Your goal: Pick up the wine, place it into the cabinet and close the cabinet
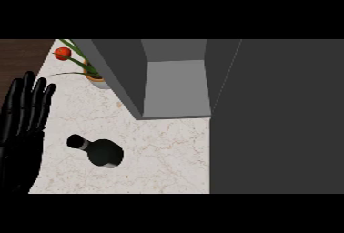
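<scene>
Dark glass is what the wine bottle (99,150) looks like, standing upright on the pale marble counter (161,159) at roughly 7 o'clock from the open grey cabinet (176,86), so it's probably best treated as heavy-ish, stiff, slick and breakable, and grabbed around the wide body rather than the skinny neck. Only the left hand (23,116) is seen, fingers straight and nothing held, with the bottle near it at about 4 o'clock, not touched yet
</scene>
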`<act>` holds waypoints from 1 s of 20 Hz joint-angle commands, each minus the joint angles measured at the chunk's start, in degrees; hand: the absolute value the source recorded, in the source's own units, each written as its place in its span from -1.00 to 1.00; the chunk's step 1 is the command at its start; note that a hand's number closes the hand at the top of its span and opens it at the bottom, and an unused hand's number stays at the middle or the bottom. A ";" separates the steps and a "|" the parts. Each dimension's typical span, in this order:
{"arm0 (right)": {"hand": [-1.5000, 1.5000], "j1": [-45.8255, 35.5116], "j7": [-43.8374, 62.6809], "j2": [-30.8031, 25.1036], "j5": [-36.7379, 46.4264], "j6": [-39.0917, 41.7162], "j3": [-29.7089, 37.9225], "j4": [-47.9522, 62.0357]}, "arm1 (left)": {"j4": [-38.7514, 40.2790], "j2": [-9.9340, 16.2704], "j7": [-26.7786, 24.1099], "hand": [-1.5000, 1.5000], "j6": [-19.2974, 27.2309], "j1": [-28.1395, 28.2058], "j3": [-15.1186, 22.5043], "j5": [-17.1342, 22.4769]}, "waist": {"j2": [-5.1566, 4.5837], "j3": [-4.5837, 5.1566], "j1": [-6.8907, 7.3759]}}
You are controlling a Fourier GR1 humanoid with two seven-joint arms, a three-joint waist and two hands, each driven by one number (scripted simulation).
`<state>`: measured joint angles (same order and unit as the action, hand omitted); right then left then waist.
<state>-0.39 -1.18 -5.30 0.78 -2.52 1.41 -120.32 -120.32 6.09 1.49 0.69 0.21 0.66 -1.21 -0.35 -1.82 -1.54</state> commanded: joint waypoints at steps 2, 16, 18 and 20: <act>-1.00 3.92 -0.28 -0.02 -1.63 1.53 -0.25 -2.22 | 1.52 4.31 -0.62 -1.00 -10.56 -4.24 0.68 10.16 | 0.37 1.85 0.37; -1.00 9.66 18.95 -0.15 -8.30 4.30 -11.26 -19.35 | 3.71 24.81 12.17 -1.00 -37.19 -1.93 -2.65 59.95 | 0.47 1.86 1.34; -1.00 12.27 19.48 2.04 -3.39 2.92 -18.32 -22.25 | 4.20 27.51 15.46 -1.00 -35.11 -4.30 -3.61 64.13 | 0.50 1.84 1.25; -1.00 12.51 22.96 1.47 -4.56 2.19 -17.11 -25.69 | 4.38 29.81 15.17 -1.00 -38.78 -0.98 -7.20 68.49 | 0.49 1.85 1.51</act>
<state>11.21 16.26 -3.96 -4.72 1.32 -13.60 -139.91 -117.05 30.42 13.97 -34.80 -1.33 -1.62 57.69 0.18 0.03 -0.39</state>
